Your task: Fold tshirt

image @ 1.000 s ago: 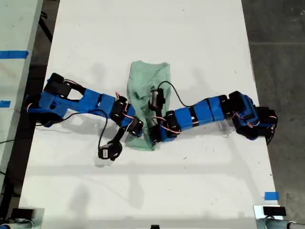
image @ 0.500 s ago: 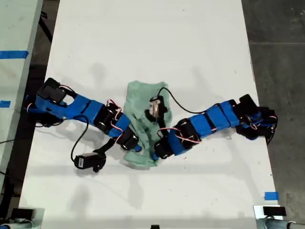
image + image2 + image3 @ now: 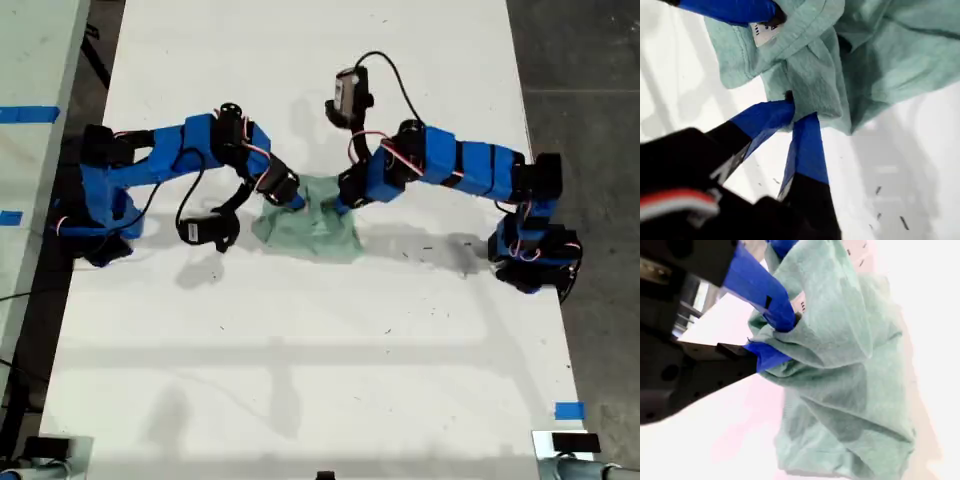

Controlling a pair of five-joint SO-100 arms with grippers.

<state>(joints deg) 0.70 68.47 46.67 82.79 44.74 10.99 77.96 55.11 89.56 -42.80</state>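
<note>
The pale mint-green tshirt (image 3: 312, 228) lies bunched at the middle of the white table (image 3: 300, 380), its far edge raised. Two blue arms meet at that edge, one from each side of the exterior view. One arm's gripper (image 3: 292, 200) and the other's (image 3: 343, 203) both pinch the cloth. In the first wrist view my first gripper (image 3: 800, 114) is shut on a fold of the tshirt (image 3: 880, 65). Its white tag (image 3: 762, 32) shows beside the other gripper's finger. My second gripper (image 3: 789, 340) is shut on a gathered edge of the tshirt (image 3: 850, 380), which hangs down to the table.
Each arm's base stands near a table side, at the exterior view's left (image 3: 95, 215) and right (image 3: 530, 255). A black camera (image 3: 347, 92) with its cable rises above one arm; another camera (image 3: 205, 230) hangs beside the other. Blue tape (image 3: 568, 410) marks the near right corner of the exterior view.
Both arms swung from the near end of the shirt towards the far side of the table, carrying the gripped cloth with them. The shirt now lies shorter and more bunched.
</note>
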